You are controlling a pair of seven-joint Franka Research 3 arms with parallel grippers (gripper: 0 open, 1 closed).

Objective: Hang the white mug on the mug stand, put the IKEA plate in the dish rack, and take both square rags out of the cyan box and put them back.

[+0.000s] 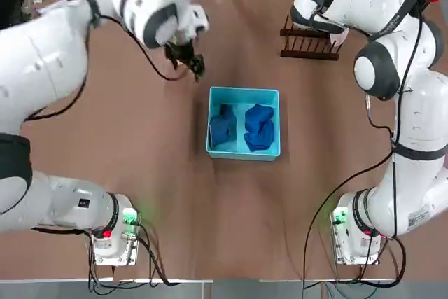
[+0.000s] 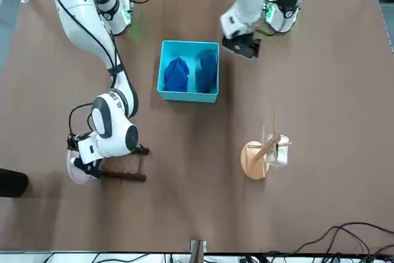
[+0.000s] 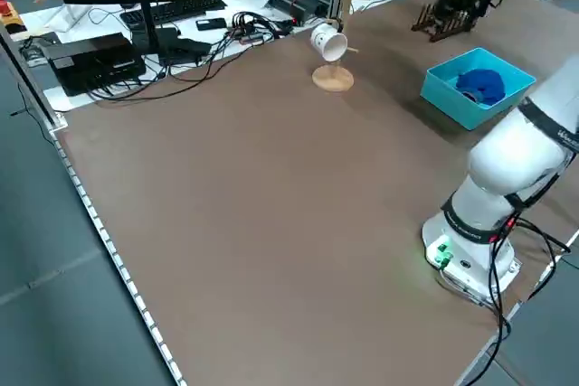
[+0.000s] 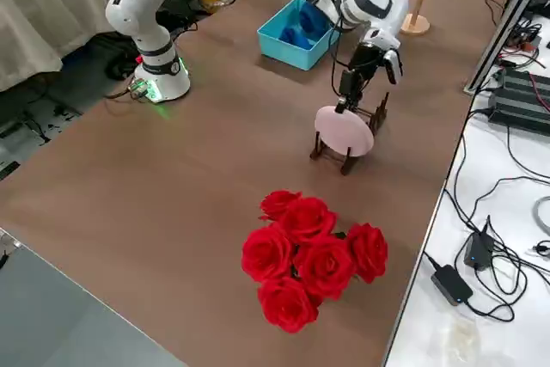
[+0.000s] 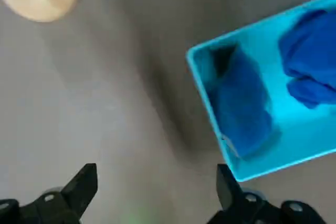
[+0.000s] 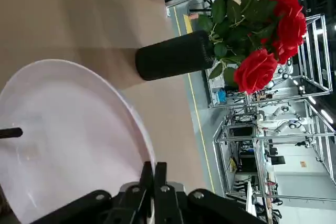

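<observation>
The right claw [image 6: 153, 174] is clamped on the rim of the pale plate [image 6: 73, 135], which stands upright in the brown rack [image 4: 348, 163]. The left claw [image 5: 157, 182], fingers apart, hangs near the cyan box [image 1: 243, 153], where two blue rags [image 1: 260, 128] lie. The white mug [image 2: 281, 152] hangs on the wooden stand [image 2: 252, 163].

The arm covers part of the plate [image 2: 77, 169] at the table's far edge; the rack [image 1: 308, 45] is partly hidden too. The left wrist view cuts off the box [image 5: 299, 135].
</observation>
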